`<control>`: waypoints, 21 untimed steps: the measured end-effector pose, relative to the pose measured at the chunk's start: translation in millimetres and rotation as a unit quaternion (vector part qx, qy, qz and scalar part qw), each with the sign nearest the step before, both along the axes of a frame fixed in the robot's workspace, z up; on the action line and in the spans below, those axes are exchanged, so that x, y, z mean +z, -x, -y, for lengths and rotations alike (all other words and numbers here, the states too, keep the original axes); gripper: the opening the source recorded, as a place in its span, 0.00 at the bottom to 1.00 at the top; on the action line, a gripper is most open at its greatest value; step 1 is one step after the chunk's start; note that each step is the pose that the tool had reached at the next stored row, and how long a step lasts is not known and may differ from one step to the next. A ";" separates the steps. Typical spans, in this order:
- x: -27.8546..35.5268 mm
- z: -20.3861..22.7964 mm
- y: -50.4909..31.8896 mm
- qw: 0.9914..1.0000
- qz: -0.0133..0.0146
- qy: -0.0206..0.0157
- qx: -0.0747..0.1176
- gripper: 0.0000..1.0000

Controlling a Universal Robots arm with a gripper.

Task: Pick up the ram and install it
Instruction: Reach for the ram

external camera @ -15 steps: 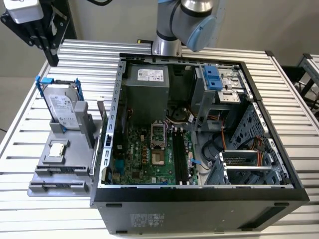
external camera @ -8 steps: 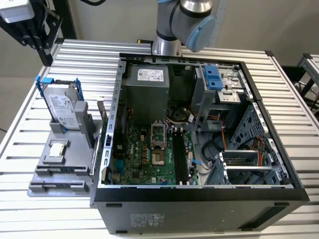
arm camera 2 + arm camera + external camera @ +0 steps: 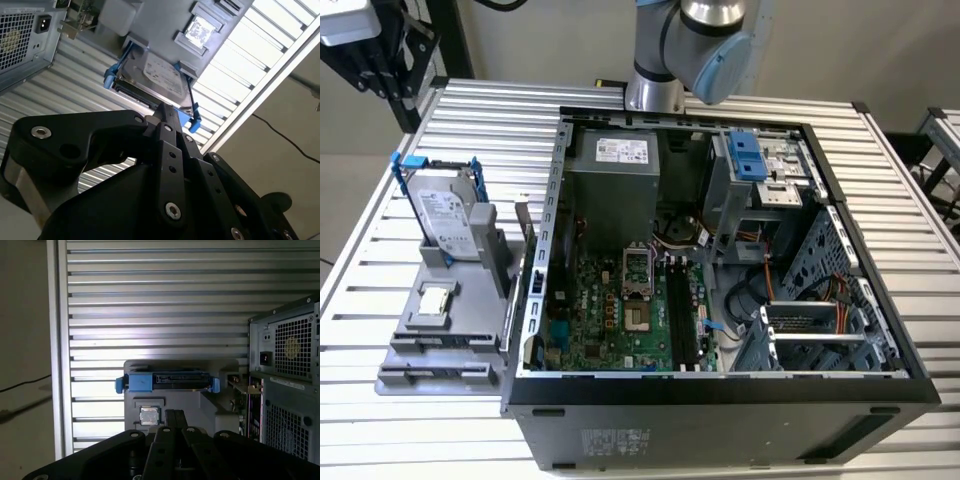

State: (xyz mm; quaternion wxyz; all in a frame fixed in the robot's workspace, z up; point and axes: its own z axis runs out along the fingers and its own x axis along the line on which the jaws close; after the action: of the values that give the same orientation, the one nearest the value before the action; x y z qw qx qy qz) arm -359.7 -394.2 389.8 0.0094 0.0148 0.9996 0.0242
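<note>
Ribbed aluminium slats make up the desk [image 3: 470, 110], which carries an open computer case [image 3: 720, 410] lying on its side with the motherboard [image 3: 620, 315] facing up. On the board, the long black slots [image 3: 682, 315] to the right of the square socket look bare. Just beside the case, on the exterior view's left, sits a grey holder tray [image 3: 440, 345]. A silver hard drive [image 3: 445, 215] in a blue-clipped frame stands propped at its far end, and a small square silver chip [image 3: 435, 298] lies nearer. An expansion card appears in the first wrist view as a thin greenish board with gold along it, standing on edge in the side of the tray that faces the case, between the hard drive and the case wall; it is not in a slot. The arm [image 3: 690, 40] rises at the far edge of the desk, beyond the case. In both wrist views the gripper [image 3: 167, 107] hangs well above the desk, aimed toward the tray, with the hard drive and the chip lined up just past its tip and the expansion card off to the side near the case's rear panel. Its black fingers [image 3: 167, 137] look pressed together and pinch nothing, well apart from the expansion card.
</note>
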 end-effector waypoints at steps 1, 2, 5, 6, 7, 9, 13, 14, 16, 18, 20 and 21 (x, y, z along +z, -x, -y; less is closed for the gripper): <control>0.0 0.0 0.1 1.000 0.000 0.000 0.000 0.00; 0.0 0.0 0.1 1.000 0.000 0.000 0.000 0.00; -0.2 1.6 0.2 1.000 0.000 0.000 0.000 0.00; -0.2 2.7 0.2 1.000 0.000 0.000 0.000 0.00; -0.2 3.9 0.1 1.000 0.000 0.000 0.000 0.00; -0.2 6.5 0.1 1.000 0.000 0.000 0.000 0.00; -0.3 11.9 0.1 1.000 0.000 0.000 0.000 0.00; -0.3 13.4 0.1 1.000 0.000 0.000 0.000 0.00; -0.3 16.6 0.1 1.000 0.000 0.000 0.000 0.00; -0.4 20.1 0.1 1.000 0.000 0.000 0.000 0.00; -0.4 23.6 0.1 1.000 0.000 0.000 0.000 0.00; -0.4 25.5 0.1 1.000 0.000 0.000 0.000 0.00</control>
State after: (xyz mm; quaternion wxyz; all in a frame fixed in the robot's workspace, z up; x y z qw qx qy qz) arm -359.8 -419.7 389.4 0.0094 0.0149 0.9996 0.0242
